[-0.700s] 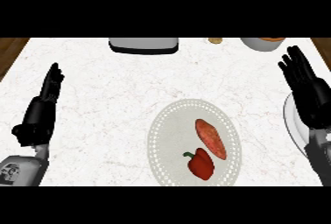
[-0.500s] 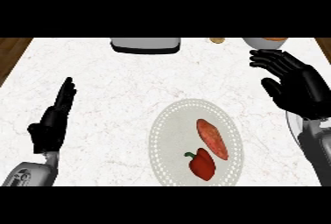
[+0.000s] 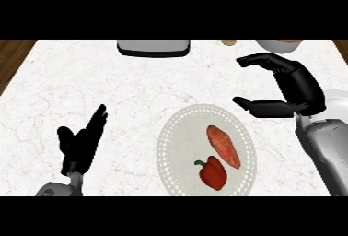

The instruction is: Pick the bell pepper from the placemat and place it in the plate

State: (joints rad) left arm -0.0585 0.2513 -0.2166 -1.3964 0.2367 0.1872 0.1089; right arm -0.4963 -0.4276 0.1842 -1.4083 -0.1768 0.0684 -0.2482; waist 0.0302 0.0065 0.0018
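Red bell pepper (image 3: 212,173) lies on oval white placemat (image 3: 178,133), orange-red sweet potato (image 3: 223,146) just beside it. Grey appliance (image 3: 153,48) and bowl (image 3: 279,45) at far edge. Right hand (image 3: 293,87) hovers right of placemat, fingers half-curled, holding nothing. Left hand (image 3: 80,146) open, empty, resting lower left

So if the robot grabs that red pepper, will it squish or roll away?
The red bell pepper looks smooth and glossy, so it may be slippery. It lies on its side on the round placemat, so a nudge could roll it. Probably stiff and light, likely hollow.
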